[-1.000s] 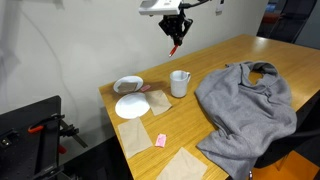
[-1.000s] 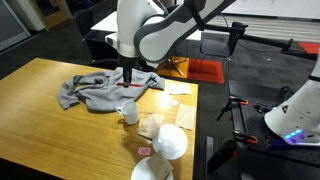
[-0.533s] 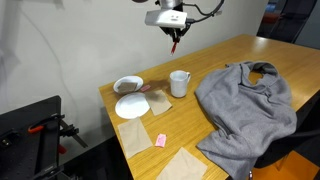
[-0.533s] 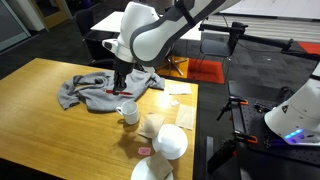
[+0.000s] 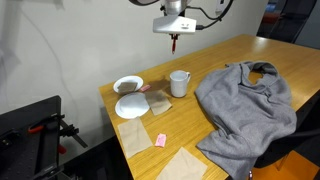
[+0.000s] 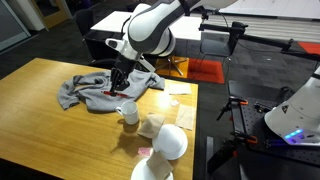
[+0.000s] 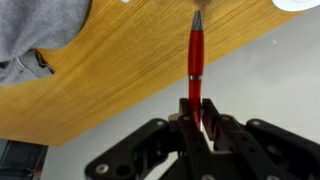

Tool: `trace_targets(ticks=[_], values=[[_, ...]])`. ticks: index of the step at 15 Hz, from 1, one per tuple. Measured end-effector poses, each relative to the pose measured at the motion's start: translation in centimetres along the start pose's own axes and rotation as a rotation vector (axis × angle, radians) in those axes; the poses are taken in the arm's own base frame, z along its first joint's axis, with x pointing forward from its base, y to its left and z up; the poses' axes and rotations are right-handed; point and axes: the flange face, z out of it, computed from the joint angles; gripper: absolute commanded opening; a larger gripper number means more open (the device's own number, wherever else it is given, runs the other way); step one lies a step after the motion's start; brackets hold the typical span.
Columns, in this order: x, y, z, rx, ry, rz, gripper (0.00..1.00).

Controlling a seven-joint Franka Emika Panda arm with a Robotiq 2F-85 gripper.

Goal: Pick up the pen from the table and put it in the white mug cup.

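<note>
My gripper (image 5: 174, 32) is high above the table (image 5: 228, 60), shut on the red pen (image 5: 175, 43), which is held nearly level in the fingers. In the wrist view the pen (image 7: 195, 65) sticks out from between the shut jaws (image 7: 197, 118). The white mug cup (image 5: 179, 83) stands upright on the table, below the gripper and a little nearer the front; it also shows in an exterior view (image 6: 128, 111), where the gripper (image 6: 117, 82) hovers above and behind it.
A grey cloth (image 5: 245, 105) lies beside the mug. A white bowl (image 5: 128, 84), a white plate (image 5: 131, 106), brown paper napkins (image 5: 134, 136) and a small pink block (image 5: 161, 139) lie near the table's end. A tripod (image 6: 238, 108) stands off the table.
The gripper has moved sideways with the pen in it, and the pen has turned but is still nearly level. The mug and the other things have not moved.
</note>
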Motion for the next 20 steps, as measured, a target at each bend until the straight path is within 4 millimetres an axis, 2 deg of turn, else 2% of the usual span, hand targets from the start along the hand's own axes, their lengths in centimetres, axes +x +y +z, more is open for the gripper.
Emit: trace_targets(ticks=[6, 14, 15, 18, 20], values=[[-1.0, 0.1, 0.9, 0.100, 0.069, -0.161, 0.04], [-3.1, 1.3, 1.1, 0.326, 0.165, -0.331, 0.04], [-3.4, 1.3, 1.1, 0.359, 0.173, -0.352, 0.17], [-4.1, 1.6, 1.6, 0.361, 0.166, -0.335, 0.17], [-3.9, 1.4, 1.8, 0.364, 0.163, -0.339, 0.17]])
